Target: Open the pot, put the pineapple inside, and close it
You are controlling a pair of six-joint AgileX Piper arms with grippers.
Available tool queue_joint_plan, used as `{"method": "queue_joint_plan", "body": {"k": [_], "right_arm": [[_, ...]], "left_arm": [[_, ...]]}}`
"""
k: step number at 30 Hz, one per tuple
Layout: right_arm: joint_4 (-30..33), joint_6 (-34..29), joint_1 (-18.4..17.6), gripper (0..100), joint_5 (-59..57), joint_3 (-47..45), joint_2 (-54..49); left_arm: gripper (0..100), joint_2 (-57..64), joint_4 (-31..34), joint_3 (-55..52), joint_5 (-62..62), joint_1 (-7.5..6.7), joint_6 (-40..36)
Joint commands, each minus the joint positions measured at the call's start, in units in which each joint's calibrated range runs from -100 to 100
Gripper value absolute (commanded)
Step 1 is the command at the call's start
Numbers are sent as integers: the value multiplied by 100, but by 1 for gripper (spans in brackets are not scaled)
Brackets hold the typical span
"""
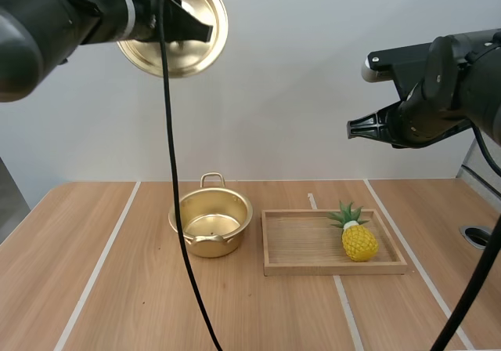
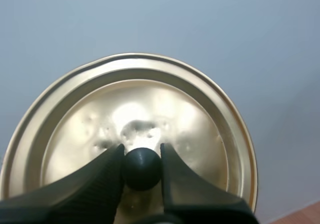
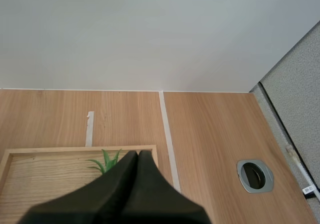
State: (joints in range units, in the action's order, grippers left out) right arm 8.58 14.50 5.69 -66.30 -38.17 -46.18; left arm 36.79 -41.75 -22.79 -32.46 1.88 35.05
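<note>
The gold pot (image 1: pixel 210 223) stands open on the table, left of the wooden tray (image 1: pixel 297 245). A yellow pineapple (image 1: pixel 358 237) with green leaves lies at the tray's right end; its leaf tips (image 3: pixel 106 160) peek out beside my right fingers. My left gripper (image 1: pixel 205 31) is raised high at the upper left, shut on the black knob (image 2: pixel 142 167) of the gold lid (image 1: pixel 194 53) (image 2: pixel 150 114), which is tilted on edge. My right gripper (image 1: pixel 352 128) (image 3: pixel 138 156) hangs high above the tray, fingers together on nothing.
White tape lines (image 1: pixel 102 261) run across the wooden table. A round metal grommet (image 1: pixel 477 235) (image 3: pixel 255 175) sits in the table near the right edge, next to a grey partition (image 3: pixel 295 99).
</note>
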Motion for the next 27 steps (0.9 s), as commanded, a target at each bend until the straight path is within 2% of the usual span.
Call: {"method": "queue_joint_plan", "body": {"k": [1,14,27], "right_arm": [[-7,-28,20,0,31,48,-85],[-7,-28,20,0,-215,48,-84],[-19,49,20,0,-303,48,15]], "left_arm": [[0,291,-131,253,368,-11,-207],[0,871,-351,1121,593,-11,-433],[0,1010,-311,1192,1020,-11,-433]]}}
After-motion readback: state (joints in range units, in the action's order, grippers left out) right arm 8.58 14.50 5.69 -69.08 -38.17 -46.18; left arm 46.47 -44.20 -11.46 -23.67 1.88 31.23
